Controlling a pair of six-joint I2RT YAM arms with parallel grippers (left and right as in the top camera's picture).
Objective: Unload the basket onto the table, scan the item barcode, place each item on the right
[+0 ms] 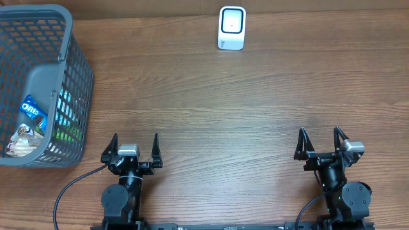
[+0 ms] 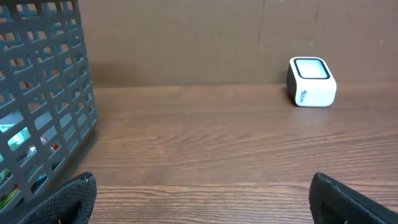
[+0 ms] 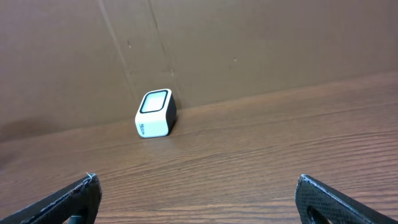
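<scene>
Left tool (image 1: pixel 135 138): wide open; holds nothing
Right tool (image 1: pixel 319 132): wide open; holds nothing
Snack packs (image 1: pixel 33 110): inside the grey basket (image 1: pixel 78 89) (far left)
Scanner (image 1: pixel 231 27): white; stands on the tabletop (image 1: pixel 255 115), far side, middle

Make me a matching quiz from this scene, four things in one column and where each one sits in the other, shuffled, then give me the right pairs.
Things:
1. grey basket
2. white scanner
3. Oreo packet
4. right gripper

Places:
A. far side of the table, near the middle
B. inside the basket
C. near edge, right side, open and holding nothing
D. far-left corner

Pairs: 1-D, 2-A, 3-B, 4-C
</scene>
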